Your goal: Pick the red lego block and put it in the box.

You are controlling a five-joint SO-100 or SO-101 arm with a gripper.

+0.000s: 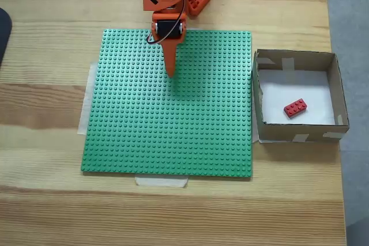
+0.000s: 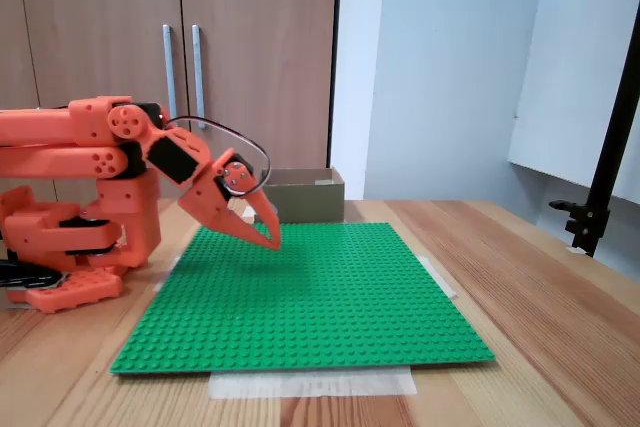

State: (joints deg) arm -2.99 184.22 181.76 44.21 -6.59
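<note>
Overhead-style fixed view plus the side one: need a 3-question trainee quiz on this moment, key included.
1. True or false: the small red rectangular plastic lego brick lies on the green studded plastic baseplate.
2. Multiple choice: the orange two-finger gripper is A) inside the box, B) above the baseplate, empty, C) shut on the brick.
3. Fill in: the brick rests on the ___ floor of the square shallow brown cardboard box.

Key:
1. False; it lies inside the box.
2. B; in a fixed view from the side the gripper hangs over the baseplate with its fingers together and nothing between them.
3. White.
</note>
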